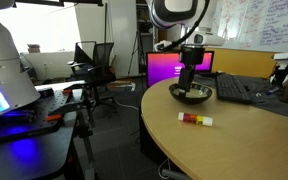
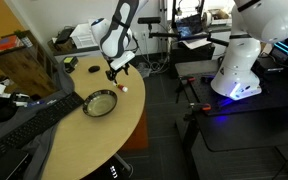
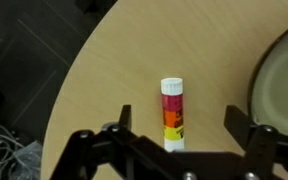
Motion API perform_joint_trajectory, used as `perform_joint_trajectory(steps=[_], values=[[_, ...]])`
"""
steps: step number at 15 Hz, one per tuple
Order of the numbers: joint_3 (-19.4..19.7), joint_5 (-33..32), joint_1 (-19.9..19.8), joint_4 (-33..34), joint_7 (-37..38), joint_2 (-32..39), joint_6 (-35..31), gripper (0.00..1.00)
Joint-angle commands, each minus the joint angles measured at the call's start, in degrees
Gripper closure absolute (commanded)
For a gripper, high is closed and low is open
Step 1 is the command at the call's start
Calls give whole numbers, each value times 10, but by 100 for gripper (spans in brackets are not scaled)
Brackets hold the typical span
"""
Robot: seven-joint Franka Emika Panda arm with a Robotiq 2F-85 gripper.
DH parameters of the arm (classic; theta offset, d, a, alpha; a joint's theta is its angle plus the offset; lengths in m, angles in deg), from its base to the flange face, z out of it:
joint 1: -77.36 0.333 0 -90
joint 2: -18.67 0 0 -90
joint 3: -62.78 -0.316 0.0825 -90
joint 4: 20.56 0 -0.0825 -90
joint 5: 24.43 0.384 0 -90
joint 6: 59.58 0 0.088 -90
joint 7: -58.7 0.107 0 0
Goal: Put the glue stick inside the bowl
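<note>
One container stands on the surface: the bowl, a shallow round dish, dark on the outside, with a shiny rim. In an exterior view its inside shows as bare and pale grey-green and its rim catches the light (the wrist view shows only a curved slice of it at the right edge).

The glue stick lies flat on the pale wood outside the bowl, near it and apart from its rim, towards the rounded edge of the surface. In the wrist view its white cap points away from the camera, with a red band and then a yellow one behind it. Its near end runs under the dark frame of the jaws.

The jaws are spread wide, one to each side of the stick with a clear gap on both sides, and they hold nothing. How high they hang over the stick cannot be told. The arm bends down from above to that spot.

A dark keyboard lies close to the bowl, on the side away from the stick.
</note>
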Motion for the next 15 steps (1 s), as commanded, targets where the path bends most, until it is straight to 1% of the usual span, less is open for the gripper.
perform_joint_trajectory(steps=[1, 3, 4, 5, 6, 7, 8, 9, 12, 14, 15], values=[[-14, 45, -26, 82, -56, 63, 51, 0], [-12, 50, -33, 122, -67, 98, 62, 0], [-10, 50, -35, 144, -68, 117, 65, 2], [-7, 48, -35, 162, -66, 130, 77, 5], [-10, 49, -39, 181, -72, 144, 84, 10], [-8, 48, -39, 198, -68, 158, 91, 29], [-8, 47, -38, 213, -66, 170, 97, 30], [-9, 47, -40, 225, -69, 180, 99, 36], [-4, 45, -39, 251, -63, 198, 99, 62], [1, 46, -41, 256, -59, 195, 98, 75], [3, 46, -42, 257, -57, 191, 97, 84]])
